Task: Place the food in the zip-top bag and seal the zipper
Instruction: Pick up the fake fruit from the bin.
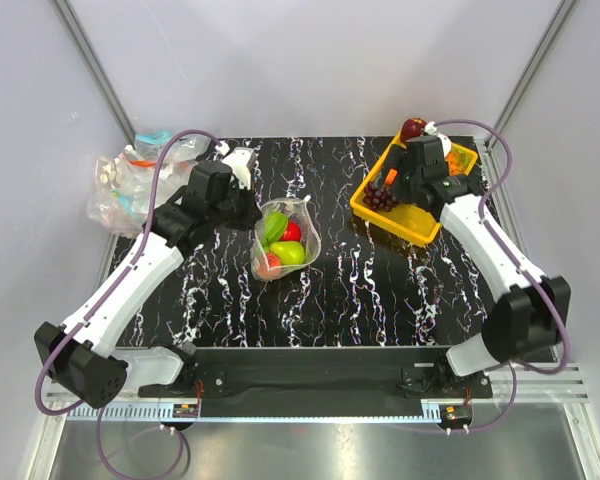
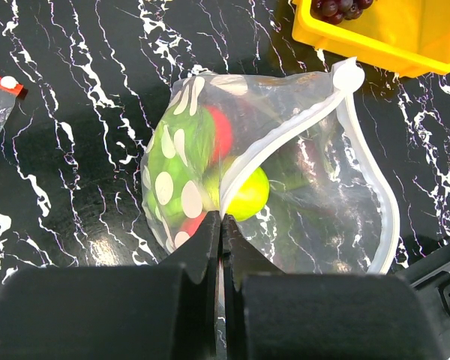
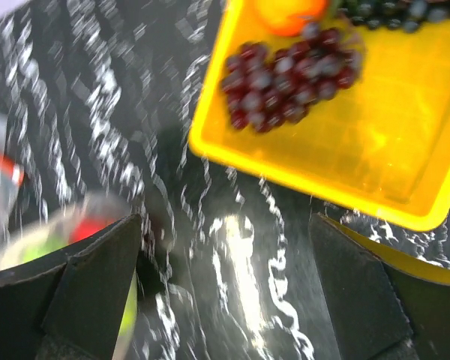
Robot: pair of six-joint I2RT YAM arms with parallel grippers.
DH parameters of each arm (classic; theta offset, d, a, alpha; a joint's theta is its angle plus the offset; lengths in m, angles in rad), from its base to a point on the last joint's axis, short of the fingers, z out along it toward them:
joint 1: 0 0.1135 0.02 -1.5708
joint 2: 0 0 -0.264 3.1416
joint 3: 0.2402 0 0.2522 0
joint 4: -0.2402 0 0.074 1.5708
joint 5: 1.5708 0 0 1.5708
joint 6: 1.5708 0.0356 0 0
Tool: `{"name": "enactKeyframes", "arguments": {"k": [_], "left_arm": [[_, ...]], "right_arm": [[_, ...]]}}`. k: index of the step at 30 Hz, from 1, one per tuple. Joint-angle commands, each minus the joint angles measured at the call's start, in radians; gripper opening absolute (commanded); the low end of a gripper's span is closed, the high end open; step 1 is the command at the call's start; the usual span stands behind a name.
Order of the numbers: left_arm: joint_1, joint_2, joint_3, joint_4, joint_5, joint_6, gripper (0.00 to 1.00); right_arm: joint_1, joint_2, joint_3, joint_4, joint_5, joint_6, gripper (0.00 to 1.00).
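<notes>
So, going from the left: a heap of spare bags [image 1: 130, 185] lies at the far left corner of the counter [image 1: 380, 290], well apart from the job. My left gripper [image 2: 221, 225] is pinched fully closed on the zipper [image 2: 285, 137], at the near end of one lip. The zip-top bag [image 2: 322, 217] lies mid-counter, clear, with white ovals showing over its left side. The food is inside it: a green pear [image 2: 247, 196] just behind my pinch and a red fruit [image 2: 221, 131] farther back.

I judge loading the step in hand and sealing still to come. The mouth gapes, since the lip I hold runs to the far corner while the other lip bows out to the right.

To close it well, I would hold this pinch steady as an anchor. I would draw the strip taut so the two lips lie on each other, then press along from the pinched end toward the far corner. The pear crowds the strip and may hold the lips apart, so I would nudge it deeper first.

My right gripper [image 3: 225, 225] hangs wide open and empty over the yellow tray. It is above the grapes [image 3: 285, 90], and is free to pick up more food.
</notes>
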State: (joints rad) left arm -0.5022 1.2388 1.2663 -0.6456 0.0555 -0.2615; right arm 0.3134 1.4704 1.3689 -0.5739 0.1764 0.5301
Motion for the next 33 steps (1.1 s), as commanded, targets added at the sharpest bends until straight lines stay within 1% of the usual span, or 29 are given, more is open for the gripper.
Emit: {"name": "enactKeyframes", "arguments": {"k": [1,4,6,7,8,9,12,17,21,24,30,31,32,33], "left_arm": [[0.005,-0.025,-0.005,0.027,-0.01,0.011,0.0],[0.005,-0.027,-0.005,0.027,-0.005,0.01,0.0],[0.005,-0.027,-0.008,0.027,0.001,0.008,0.0],[0.005,-0.027,-0.007,0.029,0.004,0.007,0.0],[0.005,-0.027,-0.007,0.029,0.006,0.007,0.0],[0.005,-0.029,-0.008,0.029,0.007,0.007,0.0],[0.007,-0.03,-0.01,0.031,0.01,0.005,0.0],[0.005,-0.03,-0.015,0.037,0.021,0.002,0.0],[0.005,-0.03,-0.013,0.035,0.024,0.004,0.0],[0.005,-0.032,-0.012,0.034,0.024,0.004,0.0],[0.005,-0.033,-0.013,0.034,0.017,0.005,0.0],[0.005,-0.032,-0.013,0.034,0.02,0.005,0.0],[0.005,-0.03,-0.013,0.034,0.021,0.005,0.0],[0.005,-0.03,-0.013,0.034,0.021,0.005,0.0]], "right_arm": [[-0.048,0.063,0.045,0.063,0.064,0.172,1.0],[-0.071,0.137,0.076,0.075,0.133,0.319,1.0],[-0.082,0.215,0.148,0.008,0.182,0.43,1.0],[-0.089,0.243,0.172,-0.004,0.186,0.453,1.0],[-0.102,0.273,0.227,-0.053,0.19,0.484,1.0],[-0.106,0.331,0.257,-0.079,0.198,0.537,1.0],[-0.137,0.425,0.314,-0.093,0.158,0.591,1.0],[-0.188,0.528,0.329,-0.028,0.091,0.642,1.0],[-0.195,0.626,0.383,-0.018,0.08,0.634,1.0],[-0.195,0.685,0.43,-0.047,0.055,0.649,1.0],[-0.195,0.725,0.361,0.037,0.008,0.722,1.0],[-0.195,0.732,0.358,0.045,0.005,0.723,0.99],[-0.195,0.745,0.354,0.054,-0.005,0.726,0.96],[-0.195,0.748,0.349,0.068,-0.014,0.726,0.89]]}}
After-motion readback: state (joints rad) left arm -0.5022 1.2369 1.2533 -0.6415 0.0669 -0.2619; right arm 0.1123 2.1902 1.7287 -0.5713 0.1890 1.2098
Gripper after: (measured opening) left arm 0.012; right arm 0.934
